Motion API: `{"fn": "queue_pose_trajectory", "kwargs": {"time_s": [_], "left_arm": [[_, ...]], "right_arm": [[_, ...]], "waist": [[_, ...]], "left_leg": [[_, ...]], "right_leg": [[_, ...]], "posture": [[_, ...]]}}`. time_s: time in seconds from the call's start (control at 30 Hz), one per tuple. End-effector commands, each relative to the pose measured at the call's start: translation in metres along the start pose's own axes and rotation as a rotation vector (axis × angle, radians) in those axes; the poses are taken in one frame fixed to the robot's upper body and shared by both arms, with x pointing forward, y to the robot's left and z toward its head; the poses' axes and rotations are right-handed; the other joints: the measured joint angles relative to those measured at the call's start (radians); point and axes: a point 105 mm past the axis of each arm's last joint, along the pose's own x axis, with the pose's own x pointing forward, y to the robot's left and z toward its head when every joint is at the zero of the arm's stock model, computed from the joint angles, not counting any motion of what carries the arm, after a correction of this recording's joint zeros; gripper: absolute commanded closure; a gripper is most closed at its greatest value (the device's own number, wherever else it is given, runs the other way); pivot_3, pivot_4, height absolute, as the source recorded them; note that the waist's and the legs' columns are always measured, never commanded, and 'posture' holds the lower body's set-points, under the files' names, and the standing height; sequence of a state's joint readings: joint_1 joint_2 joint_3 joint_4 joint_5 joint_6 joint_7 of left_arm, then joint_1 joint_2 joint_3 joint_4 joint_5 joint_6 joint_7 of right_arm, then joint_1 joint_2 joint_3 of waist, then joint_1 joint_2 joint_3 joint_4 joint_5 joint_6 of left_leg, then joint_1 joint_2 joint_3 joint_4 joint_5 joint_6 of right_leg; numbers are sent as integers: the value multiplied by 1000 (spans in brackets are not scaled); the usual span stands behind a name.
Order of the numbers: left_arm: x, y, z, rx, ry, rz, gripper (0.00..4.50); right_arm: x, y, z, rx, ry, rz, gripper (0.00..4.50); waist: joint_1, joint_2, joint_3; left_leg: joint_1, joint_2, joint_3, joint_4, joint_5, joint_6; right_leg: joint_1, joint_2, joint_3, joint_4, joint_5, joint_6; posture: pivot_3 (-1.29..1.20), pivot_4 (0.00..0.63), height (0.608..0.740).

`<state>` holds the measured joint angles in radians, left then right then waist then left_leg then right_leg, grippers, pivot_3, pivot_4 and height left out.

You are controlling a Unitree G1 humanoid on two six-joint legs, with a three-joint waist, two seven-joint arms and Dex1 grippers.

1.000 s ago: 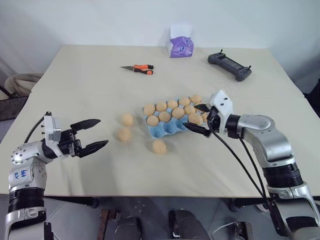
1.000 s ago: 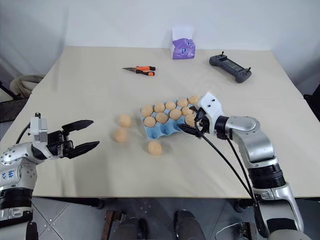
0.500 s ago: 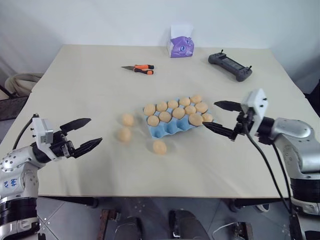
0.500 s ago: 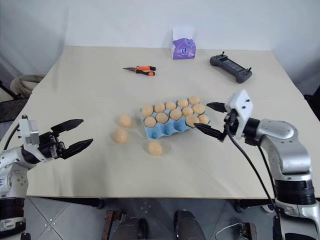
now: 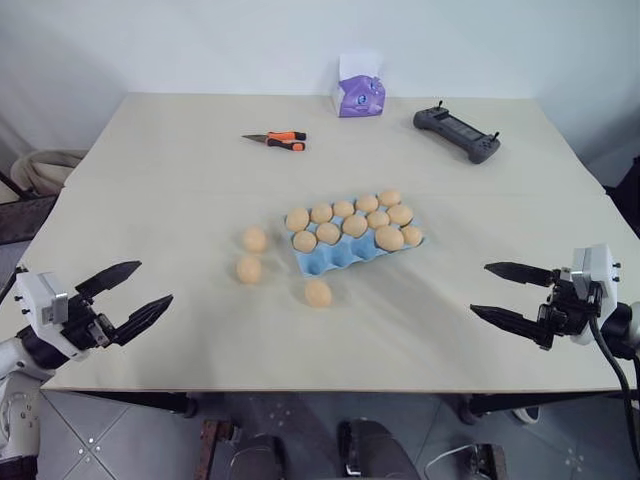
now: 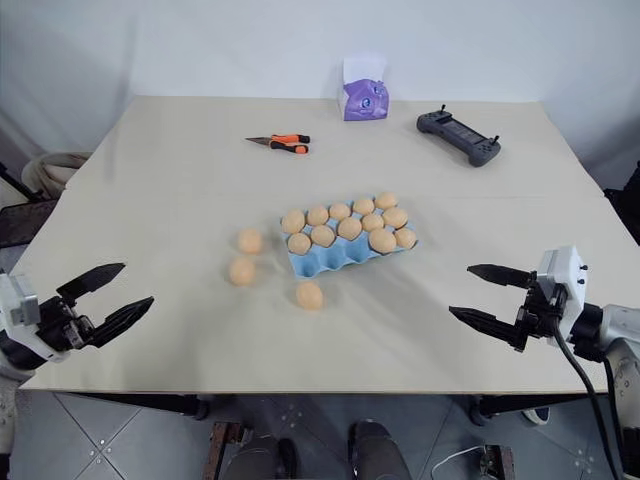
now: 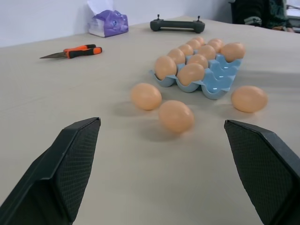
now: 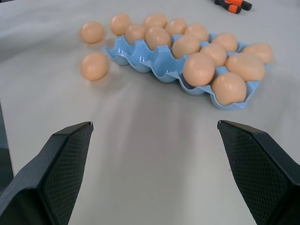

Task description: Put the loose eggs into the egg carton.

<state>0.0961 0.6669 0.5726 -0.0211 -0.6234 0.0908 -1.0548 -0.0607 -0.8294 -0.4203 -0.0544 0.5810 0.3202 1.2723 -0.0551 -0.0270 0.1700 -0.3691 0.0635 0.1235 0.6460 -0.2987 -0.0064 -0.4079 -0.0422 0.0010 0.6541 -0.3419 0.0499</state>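
Our beige table (image 5: 180, 160) carries pliers (image 5: 276, 139), tissues (image 5: 359, 96) and a controller (image 5: 457, 133) along its far edge; mid-table, the egg carton (image 5: 352, 240) holds twelve eggs, three loose eggs (image 5: 253, 254) just beside it. We hold the left gripper (image 5: 128, 295) and right gripper (image 5: 507, 294) empty near the front corners, fingers apart.

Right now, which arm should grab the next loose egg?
Probably left. The three loose eggs lie on the left side of the egg carton, nearer the open left gripper. The open right gripper would have to reach past the carton.
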Motion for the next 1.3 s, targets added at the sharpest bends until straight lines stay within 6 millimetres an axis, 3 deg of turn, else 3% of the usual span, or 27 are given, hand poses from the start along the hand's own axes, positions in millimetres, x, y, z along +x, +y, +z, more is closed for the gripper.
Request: {"fn": "queue_pose_trajectory", "kwargs": {"time_s": [0.03,0.37,0.63,0.73,0.97,1.3], "left_arm": [[11,-17,16,50,-50,-32,0],[100,-84,12,13,-67,-151,0],[150,-121,-11,-98,77,-173,0],[165,-131,-24,-112,191,-169,0],[187,-152,-30,-91,264,-183,0],[200,-156,-42,-113,355,-176,0]], "right_arm": [[-9,-5,13,-48,-24,-24,47],[-2,-7,10,-37,-15,-41,47],[1,-8,14,-49,-13,-54,47],[4,-7,15,-50,-16,-55,47],[5,-5,16,-55,-21,-66,47],[5,-3,15,-51,-21,-85,47]], "waist": [[2,0,0],[27,1,0],[26,1,0],[27,1,0],[28,1,0],[29,1,0]], "left_leg": [[0,0,0,0,0,0],[-1,-1,0,0,0,0],[-1,-1,1,1,0,0],[-1,-1,1,2,0,0],[-1,-1,1,2,1,0],[-1,-2,1,3,2,0]], "right_leg": [[0,0,0,0,0,0],[0,1,1,-1,0,1],[0,3,3,-1,2,3],[1,3,3,-1,2,3],[1,4,5,-1,2,4],[1,4,5,-1,3,5]], "posture": [[0,150,740],[0,150,740],[0,150,740],[0,150,740],[0,150,740],[0,150,740]]}}
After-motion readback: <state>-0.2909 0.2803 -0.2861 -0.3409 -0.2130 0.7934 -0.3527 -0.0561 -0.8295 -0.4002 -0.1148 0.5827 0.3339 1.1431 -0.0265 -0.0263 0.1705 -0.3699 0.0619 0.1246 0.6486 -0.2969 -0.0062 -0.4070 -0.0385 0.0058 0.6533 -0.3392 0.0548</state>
